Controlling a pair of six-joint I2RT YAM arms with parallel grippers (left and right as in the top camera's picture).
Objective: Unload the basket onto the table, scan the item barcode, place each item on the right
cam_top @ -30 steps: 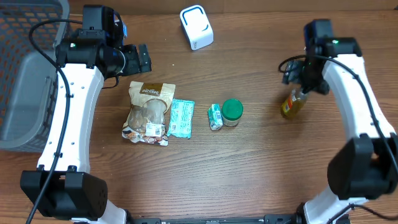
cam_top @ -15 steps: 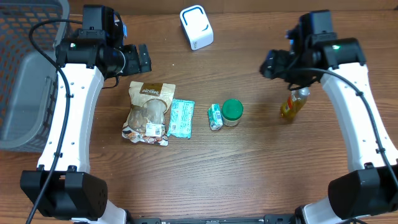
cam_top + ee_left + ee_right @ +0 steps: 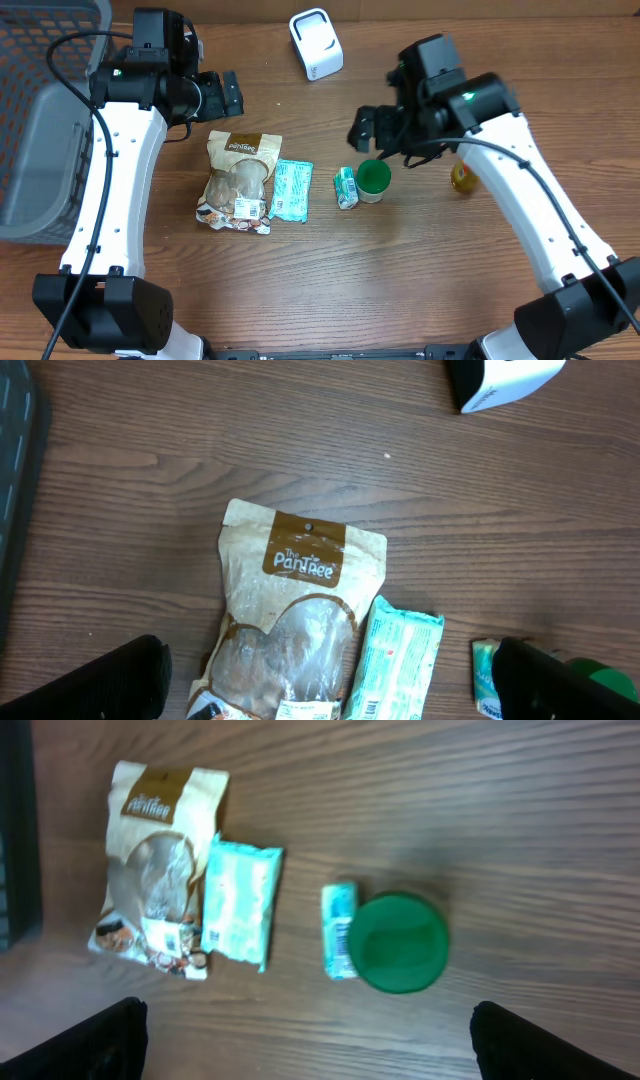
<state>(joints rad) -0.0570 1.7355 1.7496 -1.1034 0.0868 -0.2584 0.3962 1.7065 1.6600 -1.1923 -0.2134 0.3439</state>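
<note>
The right gripper (image 3: 308,1012) is seen with its jaws spread wide and nothing held between them; it is hung just above the jar (image 3: 373,180), slightly behind it. The left gripper (image 3: 222,95) is likewise released and empty, well left of the jar and farther back. The green-lidded jar is stood upright on the table (image 3: 400,280). A teal packet (image 3: 345,187) is laid touching the jar's left side. Further left of the jar, a pale green pack (image 3: 291,190) and a brown pouch (image 3: 240,180) are laid edge to edge. The white scanner (image 3: 316,43) is set well behind the jar. A yellow bottle (image 3: 462,178), partly hidden by the right arm, is found right of the jar. A grey basket (image 3: 25,190) is placed far left of the jar.
</note>
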